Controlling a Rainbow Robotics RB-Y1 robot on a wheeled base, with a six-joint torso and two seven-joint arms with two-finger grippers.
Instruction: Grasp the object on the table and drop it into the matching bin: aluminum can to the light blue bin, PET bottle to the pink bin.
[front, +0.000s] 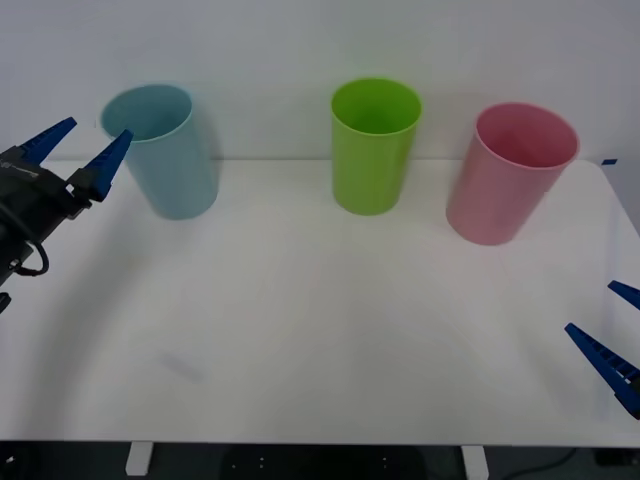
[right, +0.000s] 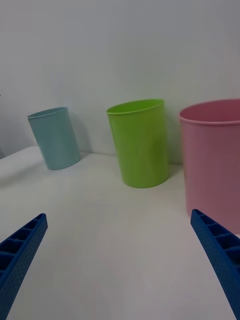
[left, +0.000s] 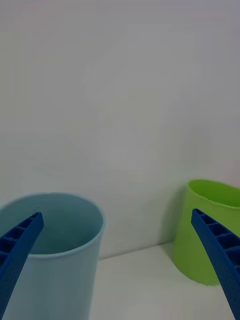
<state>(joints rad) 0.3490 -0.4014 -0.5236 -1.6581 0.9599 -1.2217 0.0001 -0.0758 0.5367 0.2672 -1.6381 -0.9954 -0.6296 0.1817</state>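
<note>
The left gripper (front: 88, 143) hangs wide open and empty just beside the tall light blue plastic bin (front: 170, 150), so the drop looks done; no can lies on the white table (front: 320, 330), so it may be inside. The right gripper (front: 620, 330) waits open, far from that bin

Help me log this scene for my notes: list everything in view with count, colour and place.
light blue bin: one, light blue, far left of the table, upright.
lime green bin: one, lime green, far middle of the table, upright.
pink bin: one, pink, far right of the table, upright.
table: one, white, under all three bins.
left hand: one, blue fingers, open, raised beside the light blue bin's rim, holding nothing.
right hand: one, blue fingers, open, raised over the table's near right edge, holding nothing.
</note>
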